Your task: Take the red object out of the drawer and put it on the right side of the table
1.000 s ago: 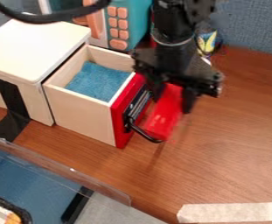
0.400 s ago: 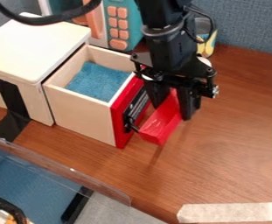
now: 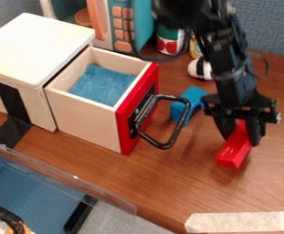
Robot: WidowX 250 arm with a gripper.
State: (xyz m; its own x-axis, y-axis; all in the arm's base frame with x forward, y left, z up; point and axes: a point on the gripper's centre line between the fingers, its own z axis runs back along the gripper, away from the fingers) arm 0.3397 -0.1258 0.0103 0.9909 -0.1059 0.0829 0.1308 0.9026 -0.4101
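Drawer (image 3: pixel 83 119) open from above, handle (image 3: pixel 179 127) jutting near blue block (image 3: pixel 194 96)

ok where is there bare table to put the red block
The widest bare patch of table lies between the drawer handle, the red block and the pale tape; another runs between the drawer and the clear plastic strip. It's crowded between handle and gripper, where the blue block sits, and behind it, by the can.

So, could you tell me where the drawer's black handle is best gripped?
I'd pinch the outer bar of the black handle from above, near the end away from the blue block: it juts out from the red drawer front.
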